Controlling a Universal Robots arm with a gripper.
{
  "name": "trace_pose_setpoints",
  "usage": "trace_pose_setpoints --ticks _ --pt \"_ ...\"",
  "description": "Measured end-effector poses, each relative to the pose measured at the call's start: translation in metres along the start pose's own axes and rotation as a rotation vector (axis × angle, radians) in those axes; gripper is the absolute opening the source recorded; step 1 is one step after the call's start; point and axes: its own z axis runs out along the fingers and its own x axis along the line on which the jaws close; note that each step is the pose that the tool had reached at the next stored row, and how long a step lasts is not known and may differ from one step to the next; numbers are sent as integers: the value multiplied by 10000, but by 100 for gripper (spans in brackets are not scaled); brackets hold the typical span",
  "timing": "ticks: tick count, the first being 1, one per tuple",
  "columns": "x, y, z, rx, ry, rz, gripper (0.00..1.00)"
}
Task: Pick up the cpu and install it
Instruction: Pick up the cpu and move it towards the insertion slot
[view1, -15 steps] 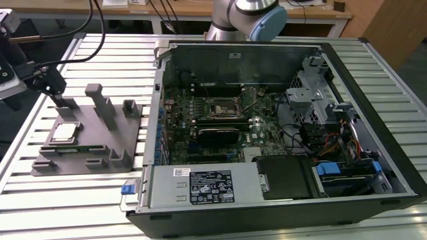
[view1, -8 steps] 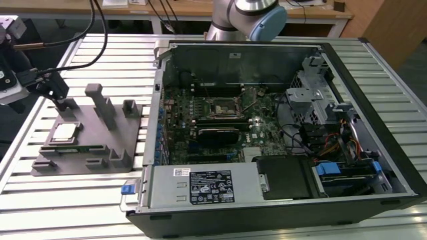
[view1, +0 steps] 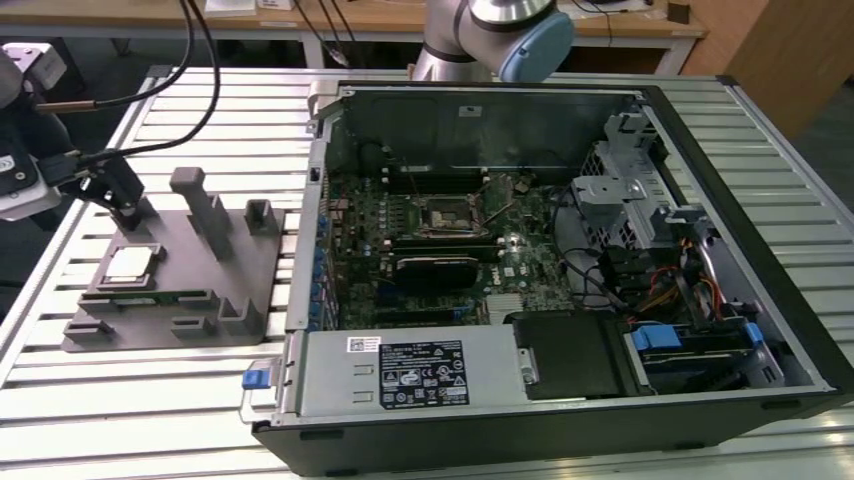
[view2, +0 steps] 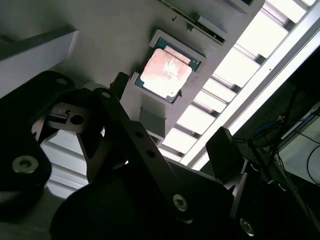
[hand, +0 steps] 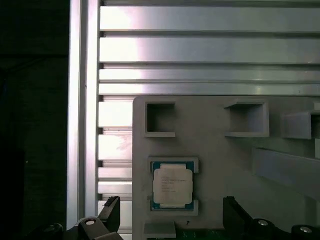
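The cpu (view1: 130, 265) is a small square chip with a pale silver top, lying flat in a recess of the grey tray (view1: 220, 310) at the exterior view's left. My gripper (view1: 123, 207) hangs open just above and behind it, touching nothing. In the first wrist view the cpu (hand: 172, 186) lies in line with the gap between my two dark fingertips (hand: 112, 210), and the gripper (hand: 172, 209) is empty. The second wrist view shows the cpu (view2: 165, 72) beyond the gripper (view2: 170, 112). The black socket (view1: 443, 215) sits bare on the motherboard inside the open computer case (view1: 747, 230).
Upright posts (view1: 200, 205) of the tray rise close beside my gripper. Black cables (view1: 174, 90) hang over the slatted aluminium table (view1: 174, 420) at the left. The case wall (view1: 314, 200) stands between the tray and the motherboard. The arm's base (view1: 461, 40) is behind the case.
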Motion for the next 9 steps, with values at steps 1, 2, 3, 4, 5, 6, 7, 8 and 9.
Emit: trace_pose_setpoints --ticks 1,2,3,4,5,6,7,8,9 --pt "-1 0 16 -1 -1 5 89" --pt "-3 -1 34 0 0 6 89" --pt "-3 -2 51 0 0 7 89" --pt "-3 -3 67 0 -1 7 89" --pt "-4 -5 78 -1 -2 7 89" --pt "-3 -6 86 -1 -1 7 89" --pt "-3 -7 93 0 0 7 89" --pt "-3 -7 102 -1 -2 7 89" --pt "-3 -7 108 -1 -1 7 89"
